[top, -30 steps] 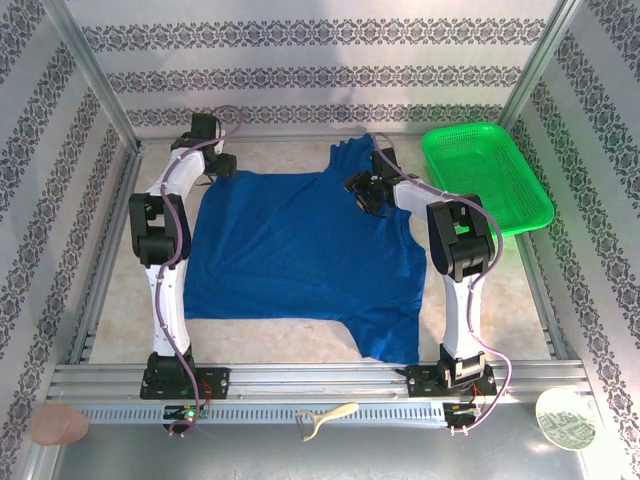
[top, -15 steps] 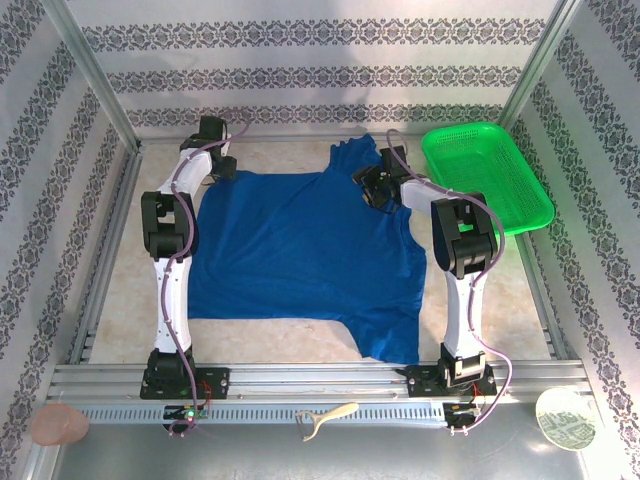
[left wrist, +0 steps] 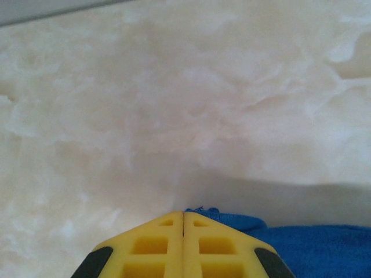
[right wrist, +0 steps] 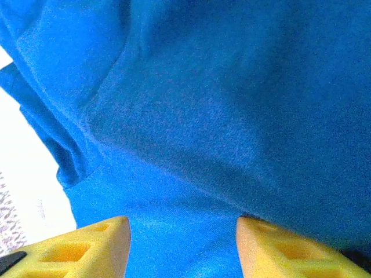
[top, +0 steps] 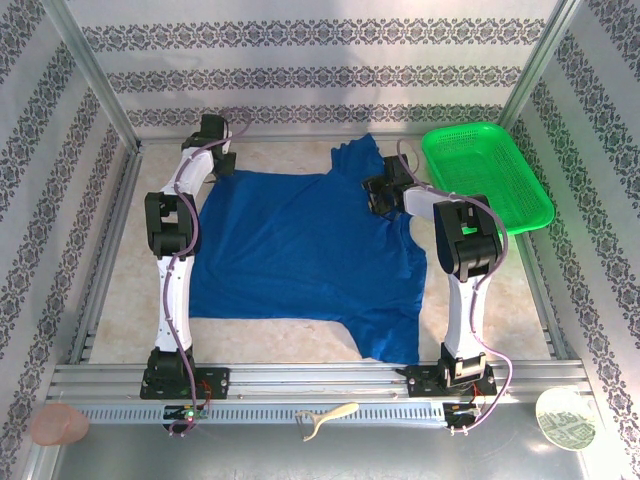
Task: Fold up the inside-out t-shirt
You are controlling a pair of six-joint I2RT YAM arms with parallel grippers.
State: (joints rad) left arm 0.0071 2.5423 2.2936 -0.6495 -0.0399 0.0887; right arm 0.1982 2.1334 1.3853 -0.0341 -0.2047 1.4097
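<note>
Patterned walls [top: 300,60] box in a pale marbled bench [top: 125,290], arms bolted at the near edge. From the top cam I see the blue t-shirt [top: 300,250] spread mostly flat mid-bench between both arms. One sleeve points to the far side by the right arm, the other hangs toward the near-right corner. Left gripper [top: 222,165] sits at the shirt's far-left corner. On the left wrist cam its yellow fingers [left wrist: 151,246] are pressed together w/ no gap, and a small tip of blue cloth pokes out right at the tips, so it looks clamped on the shirt's edge. Bare bench lies beyond it, more blue cloth off to the right. Right gripper [top: 378,195] is over the shirt's far-right part, near the sleeve. On the right wrist cam its fingers [right wrist: 87,249] stand well apart, i.e. open, w/ creased blue cloth under and ahead of them. Can't tell if the tips touch the cloth. Green mesh basket [top: 487,175] sits at the far-right of the bench, just beside the right arm, apart from the shirt.
</note>
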